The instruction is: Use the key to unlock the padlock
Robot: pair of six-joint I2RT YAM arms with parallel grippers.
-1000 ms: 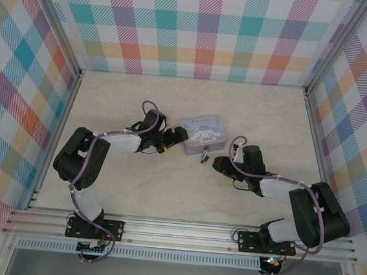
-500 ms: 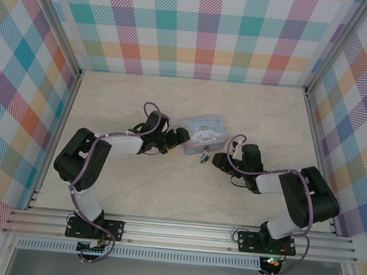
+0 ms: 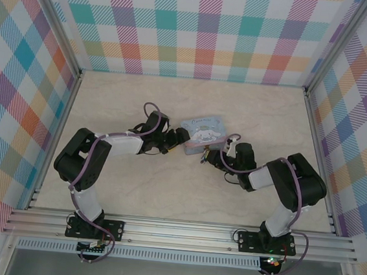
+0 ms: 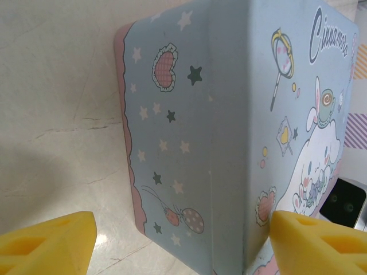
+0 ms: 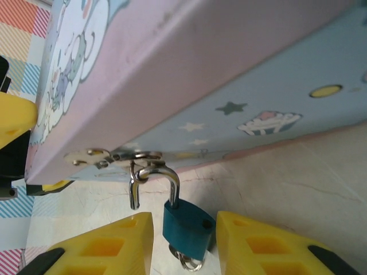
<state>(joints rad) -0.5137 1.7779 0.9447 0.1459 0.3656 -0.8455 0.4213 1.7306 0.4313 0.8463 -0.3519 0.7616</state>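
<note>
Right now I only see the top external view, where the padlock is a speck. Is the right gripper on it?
Observer: In the right wrist view, the padlock hangs between the open fingers of the right gripper.
Operator: Is it attached to the tin?
Observer: Yes, its shackle hooks through the hasp of the tin.
Operator: And the other arm?
Observer: The left gripper is open, with a yellow finger on either side of the tin's end.

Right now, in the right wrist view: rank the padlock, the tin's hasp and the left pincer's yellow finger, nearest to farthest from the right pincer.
1. padlock: bottom centre, between the fingers of the right pincer.
2. hasp: just above, on the front edge of the tin; the shackle hangs from it.
3. yellow finger of the left pincer: far left, past the tin's end.
</note>
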